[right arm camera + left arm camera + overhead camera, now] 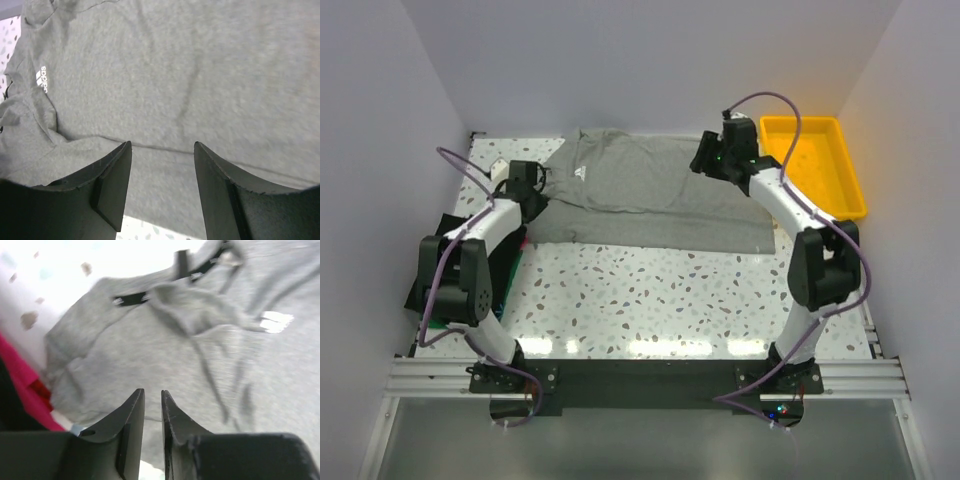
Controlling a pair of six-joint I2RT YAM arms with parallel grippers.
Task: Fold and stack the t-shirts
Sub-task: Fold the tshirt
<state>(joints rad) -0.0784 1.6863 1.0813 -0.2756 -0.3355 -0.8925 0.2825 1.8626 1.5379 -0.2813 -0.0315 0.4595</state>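
From above, the grey t-shirt [650, 195] lies spread out at the far side of the table [650, 290], with a yellow tray [817, 165] to its right. The left gripper [533, 183] is at its left edge, and the right gripper [718, 157] is over its right part. The left wrist view shows fingers [130, 430] a little apart with nothing between them. The right wrist view shows fingers [112, 180] wide apart above the shirt, holding nothing.

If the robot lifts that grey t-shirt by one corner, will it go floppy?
Probably floppy: the grey t-shirt already shows wrinkles and bunching near its neck, so it would likely droop. It lies flat and thin, so it is probably light. Pushed, it would probably crumple, not slide whole.
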